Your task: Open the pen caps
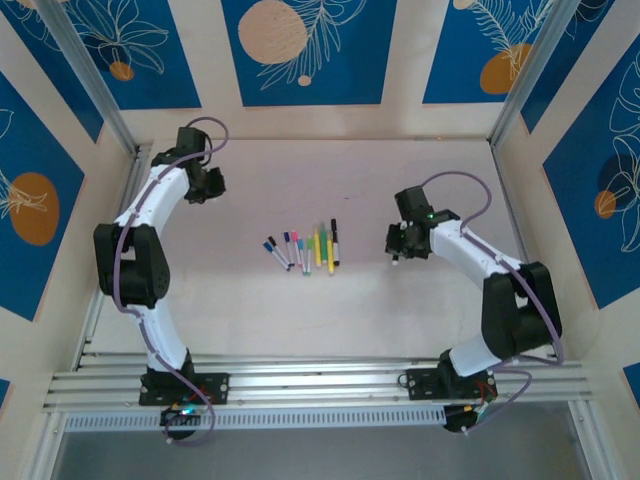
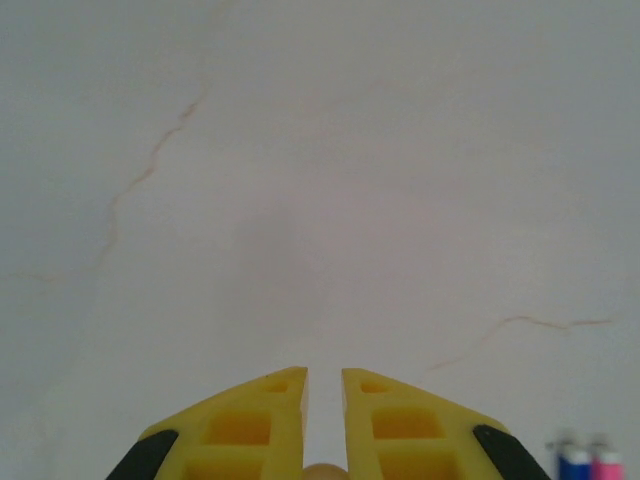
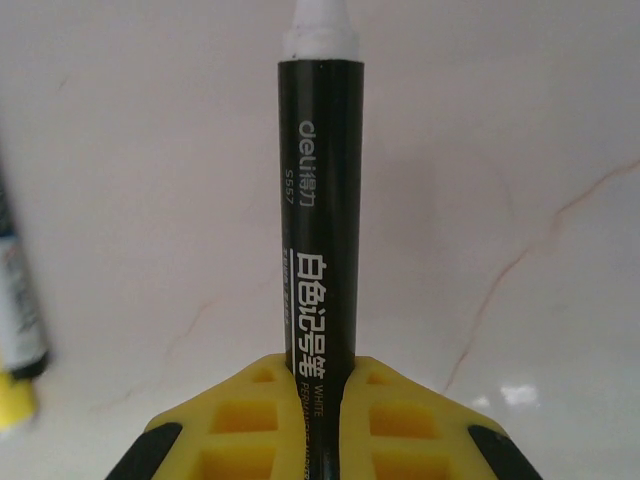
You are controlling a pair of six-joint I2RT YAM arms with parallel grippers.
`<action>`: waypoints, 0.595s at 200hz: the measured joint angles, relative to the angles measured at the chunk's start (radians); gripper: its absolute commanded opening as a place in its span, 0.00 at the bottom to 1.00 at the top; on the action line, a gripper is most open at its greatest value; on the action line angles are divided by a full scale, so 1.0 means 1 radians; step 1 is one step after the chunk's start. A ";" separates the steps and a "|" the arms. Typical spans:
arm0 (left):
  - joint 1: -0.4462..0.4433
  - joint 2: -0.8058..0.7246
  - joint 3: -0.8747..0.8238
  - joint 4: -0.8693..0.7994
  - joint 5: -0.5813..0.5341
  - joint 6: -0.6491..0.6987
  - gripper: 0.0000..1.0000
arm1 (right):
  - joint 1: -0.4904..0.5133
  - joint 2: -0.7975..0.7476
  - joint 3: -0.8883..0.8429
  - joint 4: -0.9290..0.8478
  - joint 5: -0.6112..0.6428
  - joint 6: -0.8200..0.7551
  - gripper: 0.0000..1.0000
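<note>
Several pens lie side by side in a row at the middle of the table, small white-barrelled ones on the left, then a yellow, a green and a black pen. Their coloured pen caps sit on their ends. My right gripper hovers right of the row. In the right wrist view its yellow fingers are shut on a black marker pen with white lettering, whose white end points away from the fingers. My left gripper is far back on the left, shut on something tan.
The pale table has aluminium rails along its near edge and walls on three sides. Blue and pink cap ends show at the bottom right of the left wrist view. Another dark pen and a yellow one lie left of the held marker.
</note>
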State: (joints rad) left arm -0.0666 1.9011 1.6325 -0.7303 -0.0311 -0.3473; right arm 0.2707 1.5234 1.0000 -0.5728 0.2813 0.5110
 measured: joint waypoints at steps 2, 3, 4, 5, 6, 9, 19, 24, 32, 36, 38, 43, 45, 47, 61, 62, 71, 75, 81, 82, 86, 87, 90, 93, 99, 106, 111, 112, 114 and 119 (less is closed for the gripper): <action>0.002 0.001 0.000 -0.001 -0.003 0.002 0.00 | -0.008 0.008 0.008 0.001 0.001 -0.003 0.00; 0.002 0.002 0.000 -0.002 -0.004 0.003 0.00 | -0.013 0.014 0.013 0.003 0.004 -0.006 0.00; 0.005 0.003 0.000 -0.004 -0.005 0.005 0.00 | -0.016 0.017 0.016 0.004 0.005 -0.007 0.00; 0.006 0.004 0.000 -0.004 -0.006 0.006 0.00 | -0.019 0.021 0.018 0.004 0.005 -0.008 0.00; 0.009 0.006 0.000 -0.006 -0.007 0.009 0.00 | -0.025 0.027 0.024 0.004 0.007 -0.011 0.00; 0.013 0.008 0.001 -0.008 -0.010 0.011 0.00 | -0.035 0.039 0.037 0.005 0.010 -0.014 0.00; 0.032 0.017 0.001 -0.013 -0.016 0.018 0.00 | -0.071 0.085 0.078 0.018 0.023 -0.034 0.00; 0.043 0.021 0.001 -0.014 -0.020 0.020 0.00 | -0.086 0.104 0.096 0.024 0.029 -0.040 0.00; 0.062 0.027 0.002 -0.017 -0.024 0.026 0.00 | -0.114 0.143 0.131 0.031 0.035 -0.055 0.00; 0.071 0.032 0.005 -0.019 -0.025 0.027 0.00 | -0.129 0.166 0.150 0.033 0.038 -0.062 0.00; 0.074 0.033 0.006 -0.019 -0.026 0.029 0.00 | -0.133 0.173 0.157 0.035 0.039 -0.063 0.00; 0.084 0.038 0.011 -0.022 -0.029 0.032 0.00 | -0.148 0.199 0.179 0.035 0.044 -0.070 0.00; 0.087 0.041 0.013 -0.023 -0.031 0.034 0.00 | -0.154 0.211 0.187 0.037 0.045 -0.074 0.00; 0.091 0.043 0.016 -0.023 -0.031 0.034 0.00 | -0.161 0.221 0.196 0.038 0.046 -0.077 0.00; 0.108 0.062 0.032 -0.023 -0.045 0.040 0.00 | -0.198 0.286 0.246 0.041 0.054 -0.093 0.00; 0.108 0.063 0.033 -0.023 -0.045 0.040 0.00 | -0.200 0.290 0.248 0.041 0.055 -0.093 0.00; 0.115 0.076 0.041 -0.022 -0.052 0.043 0.00 | -0.217 0.323 0.272 0.042 0.056 -0.100 0.00; 0.118 0.083 0.045 -0.022 -0.054 0.043 0.00 | -0.226 0.338 0.283 0.040 0.057 -0.103 0.00; 0.121 0.093 0.048 -0.019 -0.059 0.043 0.00 | -0.236 0.356 0.295 0.040 0.056 -0.104 0.00; 0.121 0.094 0.048 -0.019 -0.060 0.043 0.00 | -0.237 0.358 0.296 0.040 0.057 -0.104 0.00; 0.123 0.101 0.049 -0.018 -0.062 0.043 0.00 | -0.243 0.369 0.306 0.039 0.057 -0.106 0.00; 0.123 0.102 0.049 -0.018 -0.063 0.043 0.00 | -0.245 0.371 0.307 0.039 0.056 -0.106 0.00; 0.124 0.107 0.049 -0.018 -0.066 0.043 0.00 | -0.248 0.378 0.313 0.038 0.056 -0.107 0.00; 0.124 0.113 0.049 -0.018 -0.069 0.043 0.00 | -0.251 0.385 0.318 0.037 0.056 -0.109 0.00; 0.124 0.122 0.049 -0.018 -0.076 0.043 0.00 | -0.256 0.397 0.329 0.037 0.056 -0.110 0.00; 0.126 0.136 0.050 -0.018 -0.082 0.043 0.00 | -0.260 0.410 0.340 0.037 0.056 -0.110 0.00; 0.127 0.146 0.051 -0.018 -0.085 0.043 0.00 | -0.261 0.415 0.345 0.037 0.056 -0.111 0.00; 0.127 0.147 0.051 -0.018 -0.085 0.043 0.00 | -0.261 0.417 0.346 0.037 0.056 -0.111 0.00; 0.127 0.152 0.053 -0.018 -0.087 0.043 0.00 | -0.261 0.419 0.348 0.036 0.056 -0.111 0.00; 0.128 0.164 0.058 -0.018 -0.088 0.043 0.00 | -0.261 0.425 0.354 0.033 0.056 -0.111 0.00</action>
State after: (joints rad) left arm 0.0612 2.0651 1.6909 -0.7486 -0.1192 -0.3038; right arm 0.0097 1.9488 1.3544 -0.5400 0.3374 0.4000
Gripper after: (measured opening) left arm 0.117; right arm 0.101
